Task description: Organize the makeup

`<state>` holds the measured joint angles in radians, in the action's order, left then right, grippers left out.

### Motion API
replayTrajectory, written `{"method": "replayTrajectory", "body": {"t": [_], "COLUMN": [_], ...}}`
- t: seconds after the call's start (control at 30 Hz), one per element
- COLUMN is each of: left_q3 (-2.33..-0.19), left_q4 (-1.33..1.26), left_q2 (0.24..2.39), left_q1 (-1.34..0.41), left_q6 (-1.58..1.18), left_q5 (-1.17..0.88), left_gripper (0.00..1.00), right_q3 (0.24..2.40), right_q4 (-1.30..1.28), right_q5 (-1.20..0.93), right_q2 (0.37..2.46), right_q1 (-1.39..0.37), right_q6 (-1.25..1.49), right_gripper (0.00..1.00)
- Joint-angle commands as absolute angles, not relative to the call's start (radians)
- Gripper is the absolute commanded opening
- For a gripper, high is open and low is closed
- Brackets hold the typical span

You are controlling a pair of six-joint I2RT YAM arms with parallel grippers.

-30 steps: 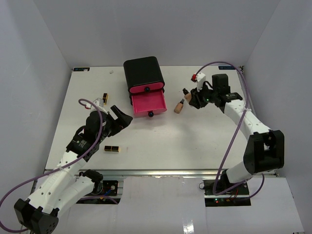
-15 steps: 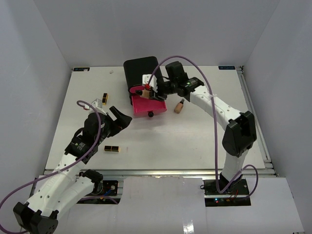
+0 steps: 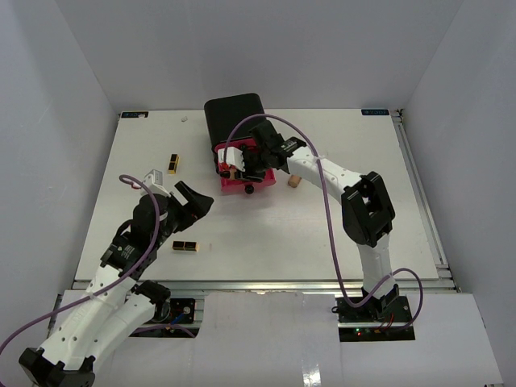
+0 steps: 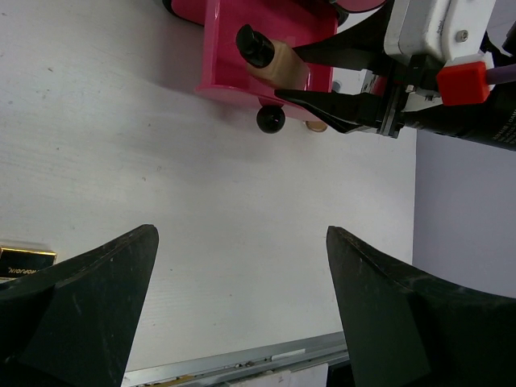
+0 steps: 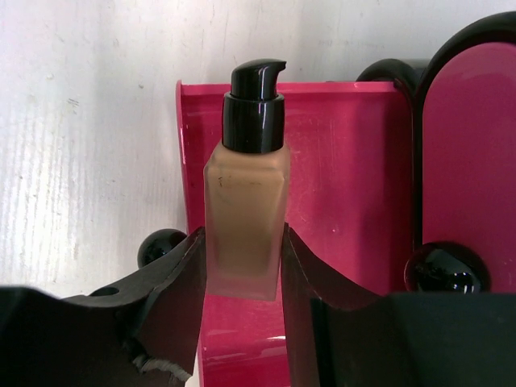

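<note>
Works on a white table (image 3: 339, 234) boxed in by pale grey walls (image 3: 72, 97) on three sides, with a metal rail (image 3: 266, 284) along the near edge. Has the right arm (image 3: 339, 173) stretched far across toward the left, with the elbow bent sharply and the forearm low over the tabletop. Clamps a tan bottle (image 5: 246, 193) by its lower body between the fingers (image 5: 173, 282) of the right gripper (image 5: 243, 242), with the black pump cap (image 5: 256, 105) turned away from the palm. Holds that bottle over the open pink drawer (image 5: 347, 193), directly under the fingertips; contact with the drawer floor impossible to tell. Has the black box (image 3: 235, 119) just to one side of the gripper and the drawer's round black knob (image 4: 270, 119) just to the other. Leaves a second tan bottle (image 3: 294, 181) on the table just beside the right forearm, behind the gripper, partly hidden by the arm. Holds the left arm (image 3: 121, 258) up from the near-left corner, with the wrist angled toward the drawer. Shows the left gripper (image 4: 240, 234) spread wide, gripping nothing, well short of the drawer and apart from the right gripper. Has one black-and-gold lipstick case (image 3: 185, 246) lying flat on the table just behind the left fingers (image 4: 89, 306), toward the arm's base, and a second case (image 3: 173, 164) farther out, ahead of the fingers and to their left.
</note>
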<state>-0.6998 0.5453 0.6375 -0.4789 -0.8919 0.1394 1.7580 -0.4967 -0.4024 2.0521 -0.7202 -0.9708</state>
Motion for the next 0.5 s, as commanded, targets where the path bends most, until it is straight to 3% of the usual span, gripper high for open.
{"method": "replayTrajectory", "body": {"t": [0.0,0.13,0.47], "left_q3": [-0.699,-0.711,-0.715], "left_q4": [0.561,0.561,0.546], "left_q2": [0.634,0.647,0.669], "left_q1": [-0.472,-0.472,-0.472], "left_q6": [-0.897,-0.893,-0.891], "left_q5": [0.153,0.153,0.147], "left_gripper": [0.97,0.97,0.97], "right_q3": [1.81,1.804,1.789], "right_q4": [-0.469,-0.468,-0.463], "right_q5": [-0.371,-0.348,-0.361], "right_q2": [2.057,2.065,2.0], "right_q1": [-0.724,-0.724,-0.723], "right_q6": [-1.015,-1.022,-0.98], "right_gripper": [0.24,0.4,0.62]}}
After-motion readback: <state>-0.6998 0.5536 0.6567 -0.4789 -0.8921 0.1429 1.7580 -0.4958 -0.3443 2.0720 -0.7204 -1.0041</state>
